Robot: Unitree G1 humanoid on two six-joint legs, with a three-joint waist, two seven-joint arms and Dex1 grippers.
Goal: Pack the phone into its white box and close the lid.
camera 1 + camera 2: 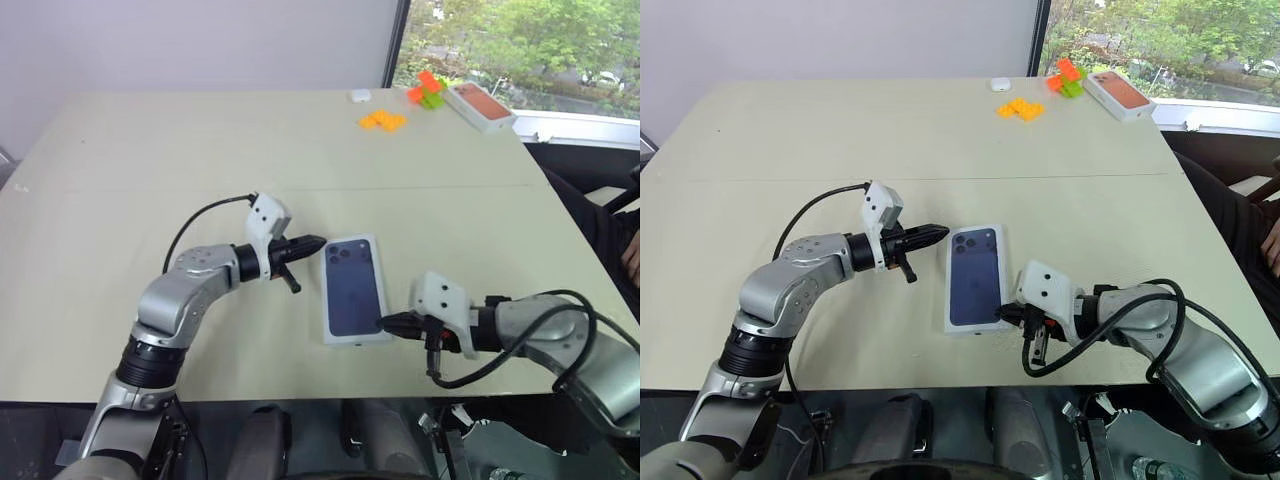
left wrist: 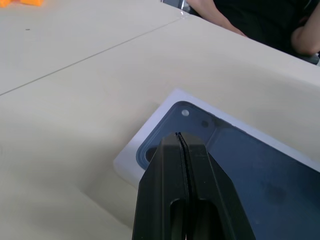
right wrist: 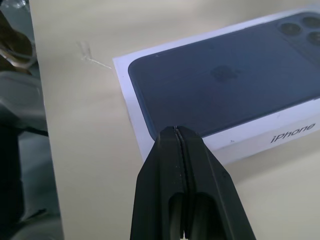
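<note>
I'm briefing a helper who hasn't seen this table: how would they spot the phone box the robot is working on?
On the beige table, look at the near edge, between the left gripper and the right gripper, both shut. There lies the lid, white with a dark-blue phone picture on top. The other box, at the far window corner, has a salmon-orange top.

So the lid (image 1: pixel 354 289) is on, sitting flat on the white box near the table's front edge. Outer face up, dark-blue phone picture with the camera cluster at the far end, white border around it, "iPhone" printed along one side wall.
</note>
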